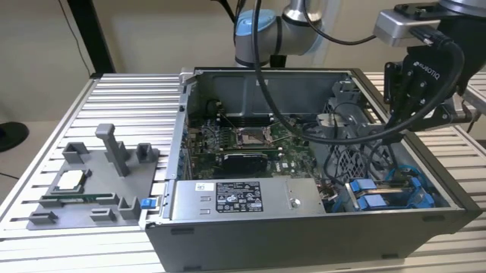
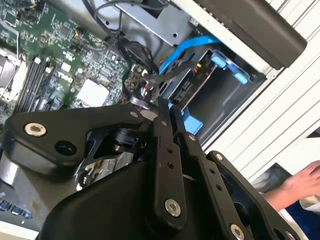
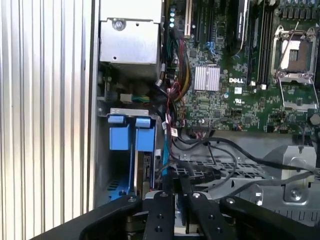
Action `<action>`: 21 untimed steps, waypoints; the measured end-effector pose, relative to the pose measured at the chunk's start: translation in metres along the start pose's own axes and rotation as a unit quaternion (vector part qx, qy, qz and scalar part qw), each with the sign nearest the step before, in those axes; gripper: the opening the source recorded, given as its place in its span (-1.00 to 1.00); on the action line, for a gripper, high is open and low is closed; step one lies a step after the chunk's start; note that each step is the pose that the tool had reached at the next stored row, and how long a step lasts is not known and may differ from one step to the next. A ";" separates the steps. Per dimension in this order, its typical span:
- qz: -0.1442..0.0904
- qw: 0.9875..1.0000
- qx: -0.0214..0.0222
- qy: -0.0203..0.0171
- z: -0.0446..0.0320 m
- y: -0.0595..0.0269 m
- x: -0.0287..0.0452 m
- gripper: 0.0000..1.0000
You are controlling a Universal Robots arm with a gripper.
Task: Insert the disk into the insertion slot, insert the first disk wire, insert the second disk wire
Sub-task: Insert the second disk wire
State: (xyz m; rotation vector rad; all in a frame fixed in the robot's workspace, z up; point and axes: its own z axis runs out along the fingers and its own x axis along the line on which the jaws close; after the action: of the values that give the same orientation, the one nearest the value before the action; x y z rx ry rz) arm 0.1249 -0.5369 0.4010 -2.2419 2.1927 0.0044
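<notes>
The disk (image 1: 379,196), in its bright blue frame, sits in the slot at the front corner of the open computer case, on the exterior view's right. Its blue tabs (image 3: 132,135) show in the first wrist view and its blue frame (image 2: 192,122) in the second. Black and coloured disk wires (image 3: 210,150) lie loose over the metal cage beside it, and a flat black wire (image 2: 170,75) runs towards the disk's end. My gripper (image 1: 406,116) hangs above that side of the case. Its fingers (image 2: 164,125) are pressed together just over the wires, and a black disk wire is held between them.
A grey labelled power-supply box (image 1: 243,199) sits at the case's front, with the motherboard (image 1: 243,142) behind it. A grey fixture with parts (image 1: 91,187) stands on the ribbed table (image 1: 122,96). A person's hand (image 2: 300,185) rests beyond the case wall.
</notes>
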 end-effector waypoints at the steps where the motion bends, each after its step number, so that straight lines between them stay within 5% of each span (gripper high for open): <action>1: 0.000 1.000 0.000 0.000 0.0018 0.0010 0.0008 -1.00; 21: 0.000 1.000 0.000 0.000 0.0380 0.0019 0.0091 -1.00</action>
State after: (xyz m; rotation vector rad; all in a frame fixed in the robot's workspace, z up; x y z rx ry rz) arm 0.1233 -0.5458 0.3629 -2.2420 2.1917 0.0040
